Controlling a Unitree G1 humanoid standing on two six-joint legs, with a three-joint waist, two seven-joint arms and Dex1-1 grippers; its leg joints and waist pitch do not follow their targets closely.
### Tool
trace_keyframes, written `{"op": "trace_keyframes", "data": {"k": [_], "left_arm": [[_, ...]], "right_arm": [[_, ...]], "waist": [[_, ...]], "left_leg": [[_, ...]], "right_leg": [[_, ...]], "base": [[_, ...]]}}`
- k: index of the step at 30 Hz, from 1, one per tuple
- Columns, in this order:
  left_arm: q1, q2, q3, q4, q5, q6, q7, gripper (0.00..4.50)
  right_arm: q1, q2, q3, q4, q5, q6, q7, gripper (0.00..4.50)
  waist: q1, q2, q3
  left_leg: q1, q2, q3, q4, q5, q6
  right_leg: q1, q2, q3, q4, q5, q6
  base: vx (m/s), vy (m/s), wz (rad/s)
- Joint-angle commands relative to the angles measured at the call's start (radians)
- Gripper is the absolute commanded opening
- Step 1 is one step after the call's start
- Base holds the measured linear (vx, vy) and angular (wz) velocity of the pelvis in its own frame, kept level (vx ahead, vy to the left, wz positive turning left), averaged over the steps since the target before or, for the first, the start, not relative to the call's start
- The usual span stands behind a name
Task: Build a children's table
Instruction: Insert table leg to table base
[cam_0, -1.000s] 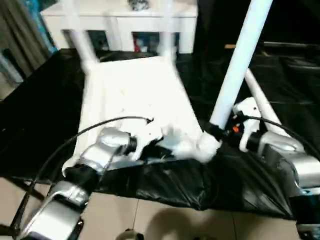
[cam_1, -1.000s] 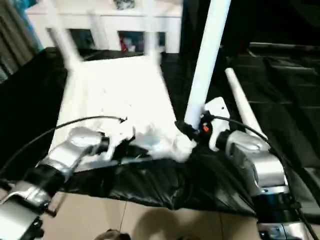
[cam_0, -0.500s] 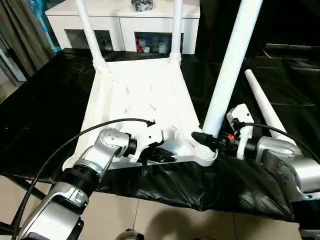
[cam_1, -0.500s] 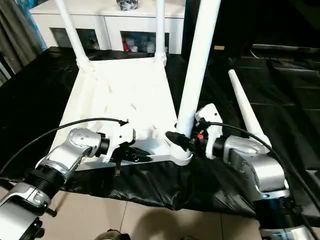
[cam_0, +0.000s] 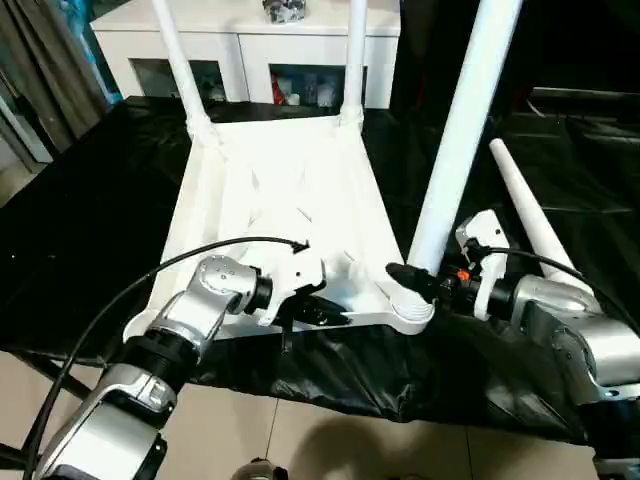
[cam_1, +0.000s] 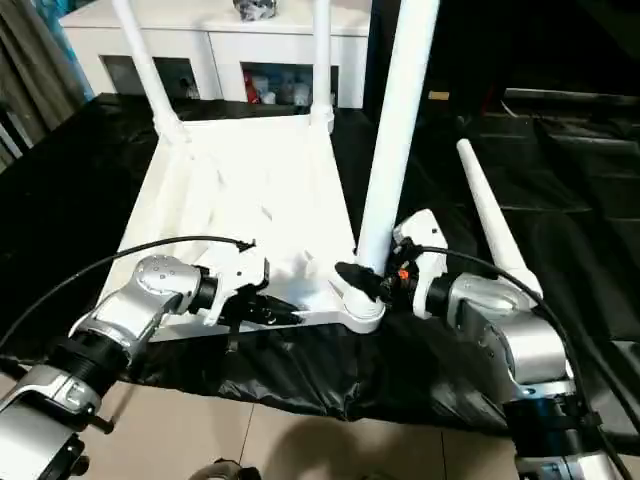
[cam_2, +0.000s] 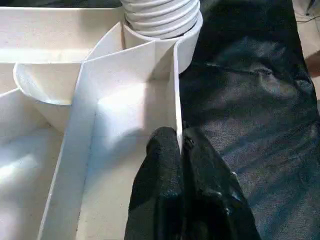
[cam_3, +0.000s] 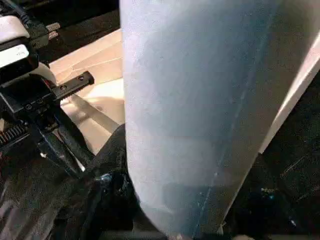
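The children's table (cam_0: 285, 215) lies upside down on the black sheet (cam_0: 80, 230), ribbed underside up, its far end towards the white cabinet (cam_0: 250, 45). Two legs (cam_0: 178, 55) stand in the far corner sockets beside the cabinet. A third leg (cam_0: 462, 130) stands upright in the near corner socket (cam_0: 408, 312) on the robot's right. The fourth leg (cam_0: 525, 205) lies loose on the sheet, beyond that socket and away from the tabletop.

The left gripper (cam_0: 325, 313) is pinched onto the thin near edge wall of the tabletop, its fingers (cam_2: 165, 165) closed on either side of the rim close to the socket. The right gripper (cam_0: 405, 278) is clasped around the base of the upright leg just above the socket, one finger (cam_3: 112, 150) pressed against the tube.

Against a second ago, the upright leg leans less and sits squarer in the socket, and the tabletop's far end lies straighter before the cabinet. Since half a second ago, almost nothing differs: both grips stay as they were.
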Motion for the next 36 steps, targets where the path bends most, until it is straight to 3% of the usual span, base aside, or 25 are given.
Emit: {"op": "trace_keyframes", "data": {"k": [1,8,12,13,15,21,22,25,30,33,35,36], "left_arm": [[-0.011,-0.009,0.005,0.003,-0.007,-0.003,-0.025,0.0],[-0.02,-0.025,0.017,0.022,0.0,-0.004,0.002,0.0],[-0.028,-0.036,0.026,0.037,0.004,-0.007,0.026,0.0],[-0.03,-0.039,0.027,0.04,0.006,-0.005,0.031,0.0],[-0.032,-0.042,0.028,0.044,0.007,-0.007,0.032,0.0],[-0.039,-0.045,0.028,0.054,0.016,-0.012,0.032,0.0],[-0.041,-0.046,0.028,0.057,0.018,-0.014,0.032,0.0],[-0.044,-0.046,0.028,0.065,0.021,-0.019,0.03,0.0],[-0.044,-0.043,0.028,0.069,0.024,-0.02,0.027,0.0],[-0.043,-0.038,0.028,0.067,0.026,-0.019,0.018,0.0],[-0.045,-0.033,0.027,0.067,0.027,-0.021,0.009,0.0],[-0.047,-0.031,0.027,0.067,0.027,-0.023,0.003,0.0]], "right_arm": [[0.02,0.01,0.009,0.018,0.008,0.019,0.002,1.89],[0.094,0.067,-0.056,0.025,0.057,-0.018,-0.022,1.89],[0.149,0.12,-0.09,0.051,0.063,-0.104,-0.047,1.89],[0.165,0.137,-0.103,0.059,0.067,-0.123,-0.058,1.89],[0.185,0.145,-0.101,0.069,0.052,-0.158,-0.064,1.89],[0.218,0.116,-0.033,0.026,-0.082,-0.238,-0.12,1.89],[0.218,0.11,-0.019,0.016,-0.103,-0.245,-0.125,1.89],[0.211,0.088,0.03,-0.01,-0.152,-0.246,-0.117,1.89],[0.186,0.074,0.072,-0.007,-0.157,-0.221,-0.092,1.89],[0.165,0.067,0.094,0.018,-0.162,-0.214,-0.067,1.89],[0.147,0.061,0.108,0.051,-0.165,-0.219,-0.036,1.89],[0.142,0.06,0.111,0.062,-0.161,-0.218,-0.024,1.89]], "waist": [[-0.006,-0.017,-0.067],[-0.005,-0.014,-0.065],[-0.009,-0.014,-0.059],[-0.009,-0.012,-0.056],[-0.013,-0.016,-0.054],[-0.017,-0.009,-0.053],[-0.02,-0.004,-0.05],[-0.026,-0.008,-0.044],[-0.043,-0.008,-0.036],[-0.046,-0.01,-0.04],[-0.048,-0.011,-0.039],[-0.049,-0.013,-0.033]], "left_leg": [[0.03,0.051,-0.028,-0.085,-0.329,-0.007],[0.031,0.052,-0.028,-0.088,-0.344,-0.006],[0.037,0.05,-0.032,-0.093,-0.404,-0.02],[0.049,0.05,-0.031,-0.093,-0.439,-0.024],[0.048,0.05,-0.038,-0.1,-0.456,-0.028],[0.051,0.053,-0.04,-0.111,-0.481,-0.04],[0.054,0.053,-0.041,-0.112,-0.503,-0.044],[0.061,0.049,-0.043,-0.111,-0.549,-0.047],[0.075,0.046,-0.052,-0.109,-0.62,-0.048],[0.067,0.05,-0.054,-0.12,-0.608,-0.046],[0.065,0.051,-0.052,-0.121,-0.61,-0.046],[0.063,0.051,-0.052,-0.123,-0.615,-0.043]], "right_leg": [[0.038,-0.06,0.042,-0.09,-0.373,-0.196],[0.035,-0.061,0.041,-0.095,-0.397,-0.188],[0.032,-0.065,0.039,-0.107,-0.496,-0.162],[0.023,-0.065,0.038,-0.119,-0.542,-0.15],[0.032,-0.069,0.034,-0.125,-0.581,-0.133],[0.031,-0.064,0.034,-0.126,-0.56,-0.126],[0.029,-0.063,0.033,-0.13,-0.567,-0.123],[0.023,-0.064,0.032,-0.139,-0.622,-0.108],[0.019,-0.065,0.019,-0.157,-0.718,-0.071],[0.027,-0.065,0.023,-0.15,-0.643,-0.089],[0.026,-0.066,0.027,-0.146,-0.621,-0.106],[0.024,-0.066,0.028,-0.147,-0.63,-0.107]], "base": [[0.0,0.0,0.0],[0.0,0.0,0.0],[0.0,0.0,0.0],[0.0,0.0,0.0],[0.0,0.0,0.0],[0.0,0.0,0.0],[0.0,0.0,0.0],[0.0,0.0,0.0],[0.0,0.0,0.0],[0.0,0.0,0.0],[0.0,0.0,0.0],[0.0,0.0,0.0]]}}
